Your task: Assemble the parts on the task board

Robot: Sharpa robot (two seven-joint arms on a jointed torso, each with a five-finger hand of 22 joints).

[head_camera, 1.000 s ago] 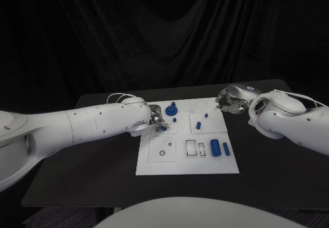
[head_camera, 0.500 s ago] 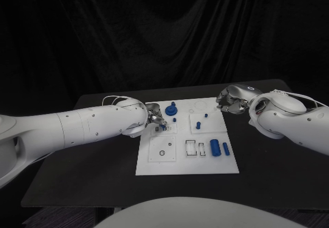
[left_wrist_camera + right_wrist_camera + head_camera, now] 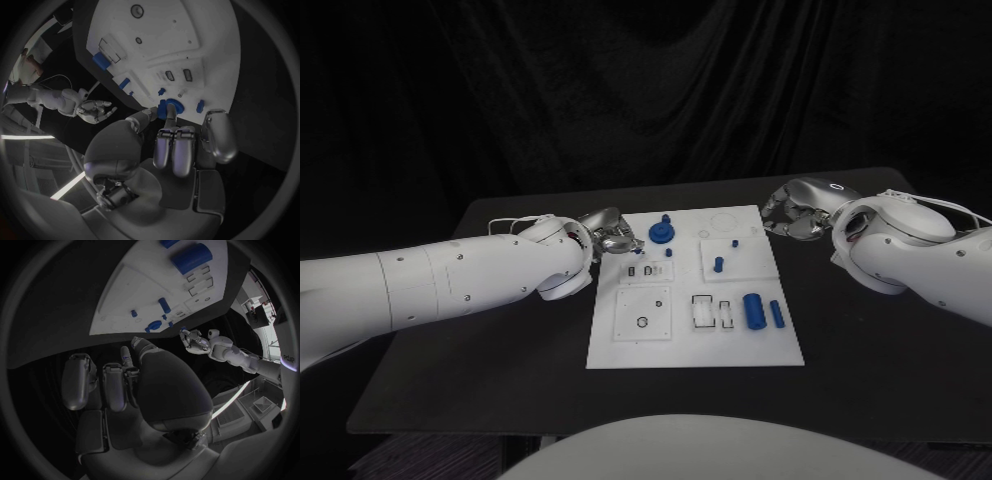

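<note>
The black counter point(image 3: 488, 350) carries the white task board point(image 3: 678, 340) at its middle, and the two white arms are brought in from either side. The left hand point(image 3: 607, 232) is seen at the board's far left corner; in the left wrist view its fingers point(image 3: 177, 150) are curled inward, most likely around a small part, just short of the blue knob-shaped part point(image 3: 169, 107) standing at the board's far edge. The right hand point(image 3: 790, 212) is held off the board's far right corner – from the head view its grip cannot be told, but the right wrist view shows its fingers point(image 3: 115, 385) folded in over the dark counter, nothing being grasped.

On the board, a thick blue cylinder point(image 3: 751, 310) and a thinner blue bar point(image 3: 775, 314) are laid side by side near the right edge, with a small blue peg point(image 3: 718, 264) farther back. The left wrist view also shows two dark slots point(image 3: 178, 75) – barely made out from the head. No legible writing is found.
</note>
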